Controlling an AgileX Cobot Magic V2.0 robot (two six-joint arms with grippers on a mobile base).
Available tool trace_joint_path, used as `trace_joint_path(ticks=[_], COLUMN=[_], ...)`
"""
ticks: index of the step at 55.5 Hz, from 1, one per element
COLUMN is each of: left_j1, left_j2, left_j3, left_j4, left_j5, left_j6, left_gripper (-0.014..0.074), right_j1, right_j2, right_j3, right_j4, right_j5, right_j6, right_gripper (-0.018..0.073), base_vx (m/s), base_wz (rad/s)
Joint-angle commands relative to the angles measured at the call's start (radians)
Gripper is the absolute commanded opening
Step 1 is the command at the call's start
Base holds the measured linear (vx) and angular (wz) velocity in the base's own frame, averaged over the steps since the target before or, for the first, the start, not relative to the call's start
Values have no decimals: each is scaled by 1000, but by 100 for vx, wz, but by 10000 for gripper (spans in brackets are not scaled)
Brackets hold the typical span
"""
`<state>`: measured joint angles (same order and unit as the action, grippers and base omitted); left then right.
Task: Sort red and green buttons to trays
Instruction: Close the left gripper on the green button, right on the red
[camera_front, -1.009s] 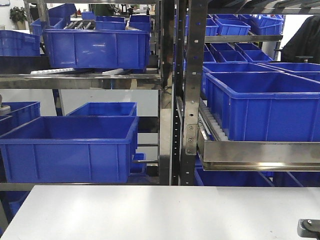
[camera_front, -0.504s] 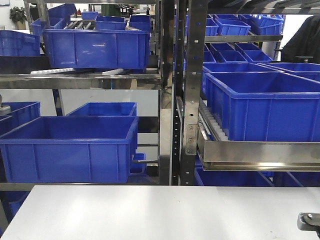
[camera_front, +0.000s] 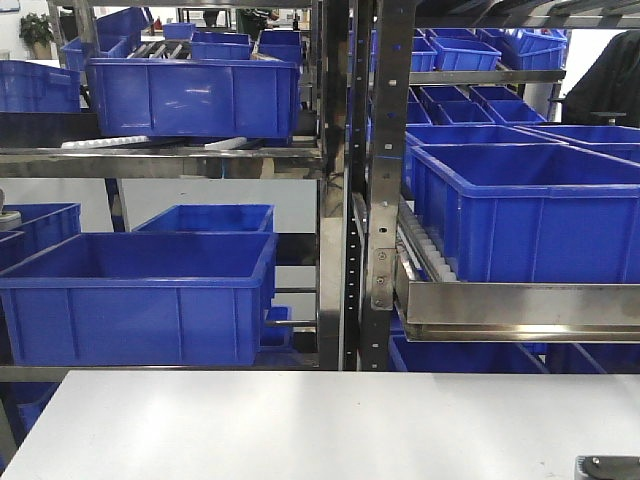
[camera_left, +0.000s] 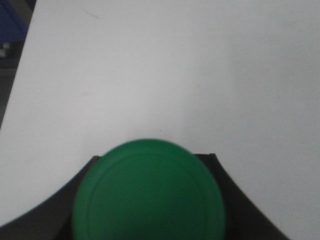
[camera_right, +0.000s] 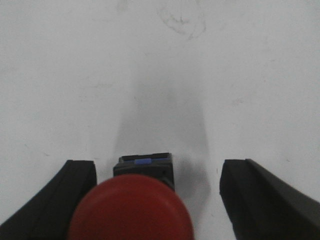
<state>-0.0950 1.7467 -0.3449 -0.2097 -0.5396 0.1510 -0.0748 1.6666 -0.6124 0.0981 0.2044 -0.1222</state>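
From the front, blue crates filled metal shelves behind a white table; a dark piece of the robot showed at the lower right corner.

At the left wrist, the left gripper was drawn narrow around the green button, whose round cap covered the gap between the dark fingers, above the table.

At the right wrist, the right gripper stood wide. The red button lay on the table between its fingers, nearer the left one, dark body pointing away.
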Motion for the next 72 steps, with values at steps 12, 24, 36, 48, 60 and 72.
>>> trace_joint_path(ticks=[12, 24, 36, 48, 60, 72], left_j1=[2, 2, 2, 2, -17, -74], left_j2=[-27, -27, -79, -211, -396, -573], left_j3=[-16, -16, -16, -16, -28, -121], left_j4=[-4, 9, 126, 142, 259, 292], left_j5=[-76, -77, -83, -40, 32, 180], left_j6=[0, 0, -21, -89, -142, -225], left_gripper=[3, 3, 3, 3, 3, 3], right_j1=[-7, -7, -7, -7, 22, 201], right_j2=[7, 5, -11, -95, -284, -490], right_j3=[-22, -22, -22, -22, -22, -22], right_j4=[4, 32, 28, 30, 29, 32], right_j5=[-38, -34, -17, 33, 35, -69], right_j6=[-9, -9, -17, -18, -21, -1], right_gripper=[498, 295, 53, -15, -13, -10], base_vx=[0, 0, 0, 0, 0, 0], base_wz=[0, 0, 0, 0, 0, 0])
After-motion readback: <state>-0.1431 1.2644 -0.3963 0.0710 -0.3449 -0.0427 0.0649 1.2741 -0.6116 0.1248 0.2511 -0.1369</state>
